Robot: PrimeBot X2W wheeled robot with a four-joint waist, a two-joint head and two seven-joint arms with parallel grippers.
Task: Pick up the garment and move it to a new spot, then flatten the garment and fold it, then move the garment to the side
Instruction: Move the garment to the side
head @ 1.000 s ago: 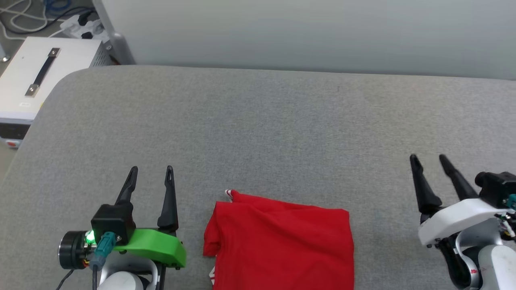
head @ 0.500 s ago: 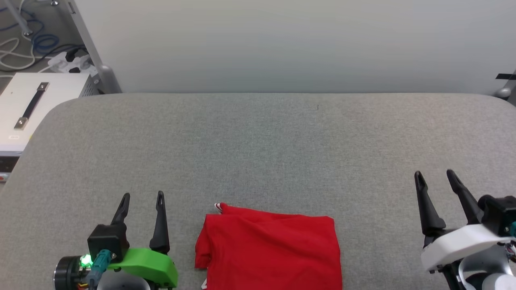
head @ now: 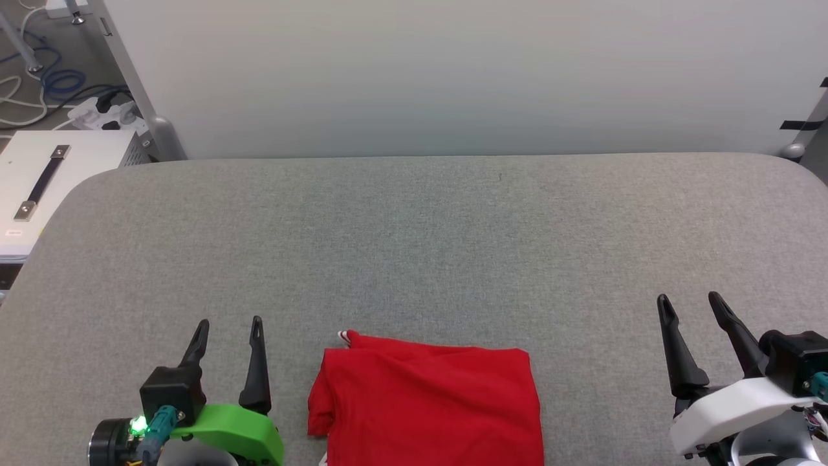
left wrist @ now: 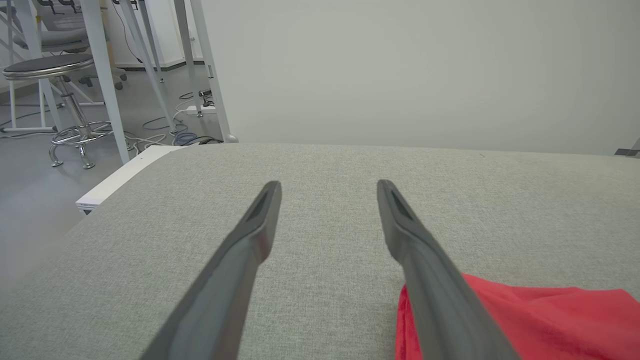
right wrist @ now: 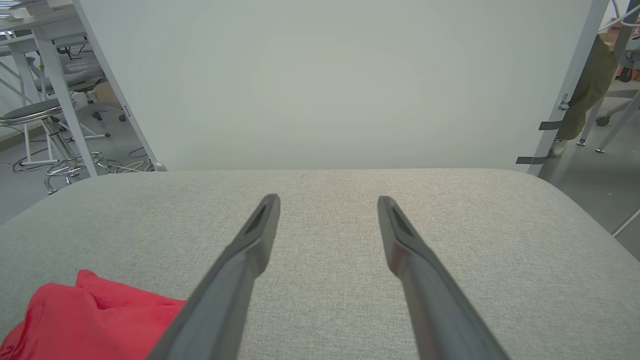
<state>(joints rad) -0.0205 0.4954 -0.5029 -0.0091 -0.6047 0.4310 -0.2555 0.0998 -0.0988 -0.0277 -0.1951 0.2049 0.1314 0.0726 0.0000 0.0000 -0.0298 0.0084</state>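
The garment (head: 427, 401) lies folded into a red rectangle at the near middle of the grey table (head: 414, 246), plain red side up, with a bit of white-striped trim at its far left corner. Its near part runs off the head view's bottom edge. My left gripper (head: 229, 323) is open just left of it, apart from the cloth. Far to the right, my right gripper (head: 689, 301) is open too, holding nothing. The garment (left wrist: 525, 320) shows at the left wrist view's lower right, behind the open left gripper (left wrist: 327, 186). The garment (right wrist: 85, 320) sits at the lower left beside the open right gripper (right wrist: 327, 200).
A white box with a black handle (head: 39, 188) stands off the table's left edge, with cables (head: 52, 84) on the floor behind it. A pale wall panel (head: 453, 77) rises behind the table. A stool (left wrist: 55, 100) and a person's leg (right wrist: 585, 90) stand beyond.
The head camera has tilted, so the whole scene sits lower and the table's right corner shows. Both grippers stay open beside the folded garment, which has not moved on the table.
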